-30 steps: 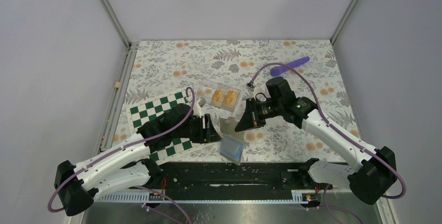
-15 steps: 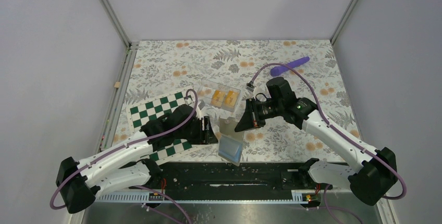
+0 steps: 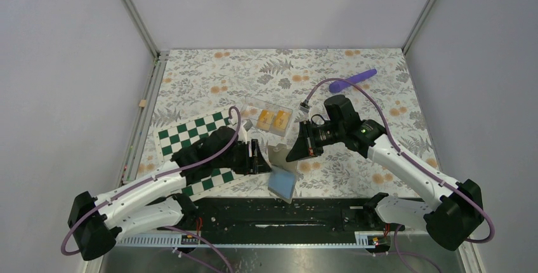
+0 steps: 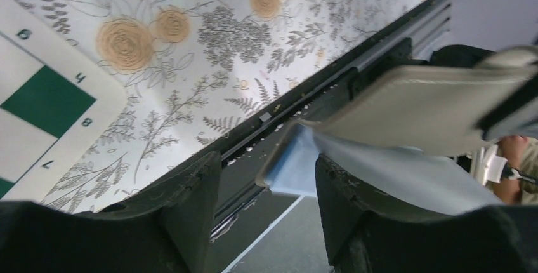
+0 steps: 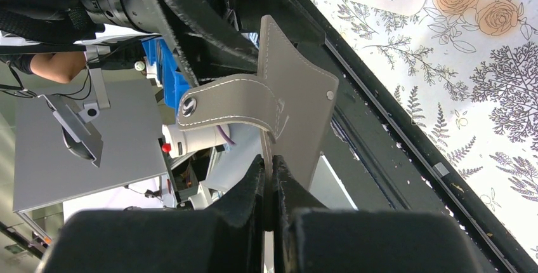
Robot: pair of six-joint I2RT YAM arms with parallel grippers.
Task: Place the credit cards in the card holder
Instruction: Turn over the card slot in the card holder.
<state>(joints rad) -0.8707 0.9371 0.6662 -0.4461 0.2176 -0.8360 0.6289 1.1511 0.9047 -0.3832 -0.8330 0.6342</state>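
Two robot arms meet over a floral-patterned surface (image 3: 254,70). The right claw (image 3: 292,154) is clenched on the card holder (image 3: 278,155), pinching the edge of a taupe leather panel. In the right wrist view its fingers (image 5: 244,190) press together on that panel, which has pale stitching, a strap (image 5: 222,105) across it and a round metal stud at the free end of the strap.

From the gripped panel a pale blue inner flap (image 3: 282,184) hangs down, below and just in front of the right claw, above the near edge of the surface.

The left claw (image 3: 262,162) stands released, jaws apart, facing the right claw. In the left wrist view a corner of the blue flap lies in the gap between its fingers (image 4: 190,203), nearer one finger than the other.

The credit cards (image 3: 272,119) are two small flat orange-yellow rectangles lying side by side in a clear tray (image 3: 254,106), just beyond both claws and untouched by either.

A green-and-white chessboard (image 3: 190,134) lies under the left arm. A purple rod (image 3: 353,80) lies well beyond the right claw.
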